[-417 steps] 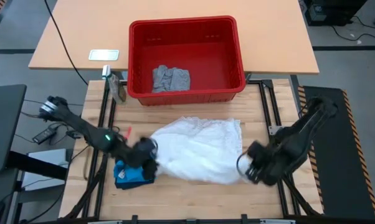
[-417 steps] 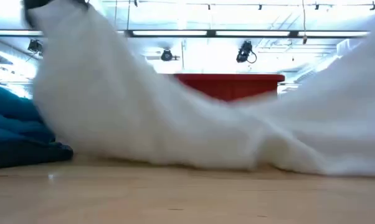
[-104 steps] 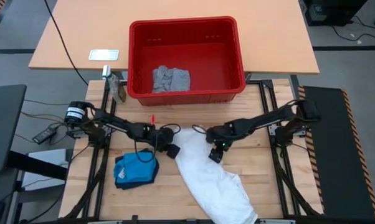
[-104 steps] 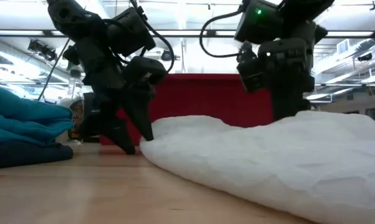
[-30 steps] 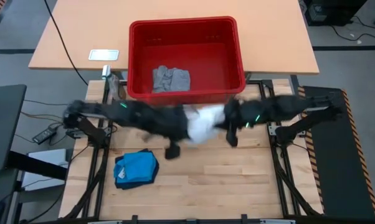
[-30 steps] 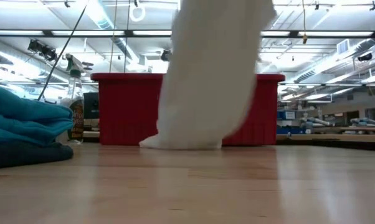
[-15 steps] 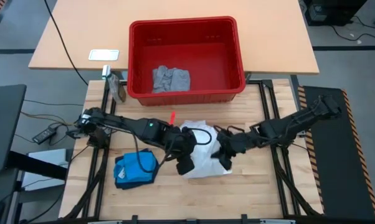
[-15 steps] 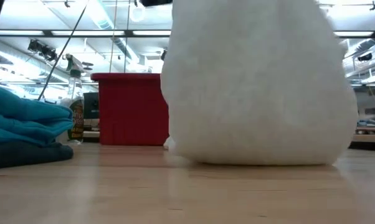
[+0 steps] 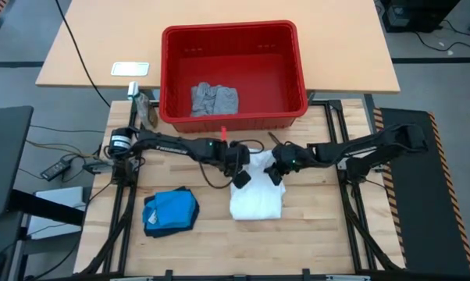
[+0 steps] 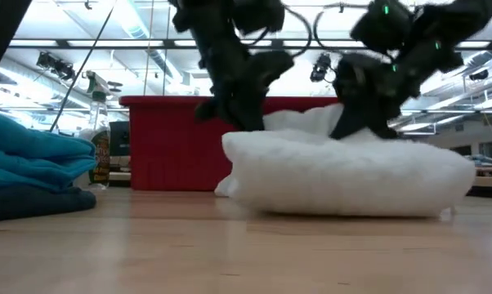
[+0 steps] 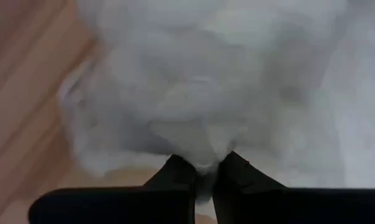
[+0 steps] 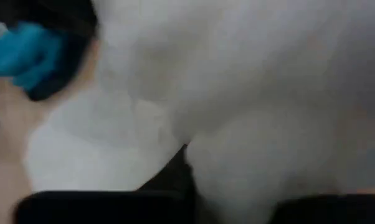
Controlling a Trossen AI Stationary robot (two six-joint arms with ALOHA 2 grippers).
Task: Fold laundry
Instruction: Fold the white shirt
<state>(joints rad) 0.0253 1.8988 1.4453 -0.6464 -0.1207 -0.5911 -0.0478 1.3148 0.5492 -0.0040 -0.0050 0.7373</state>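
Wooden table (image 9: pixel 329 226) mid-area: white garment (image 9: pixel 256 195), soft, light, floppy, best pinched at far-edge corners where left gripper (image 9: pixel 240 175) pinches cloth; right gripper (image 9: pixel 275 173) unclear.

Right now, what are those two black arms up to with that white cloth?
They are folding laundry. Both arms meet at the far edge of the white garment, which lies in a compact bundle mid-table. The left gripper pinches a bit of its cloth; the right gripper is at the cloth too, though its hold is unclear. A bright blue garment sits folded on a dark navy one to the left. A light grey garment waits in the red basket.
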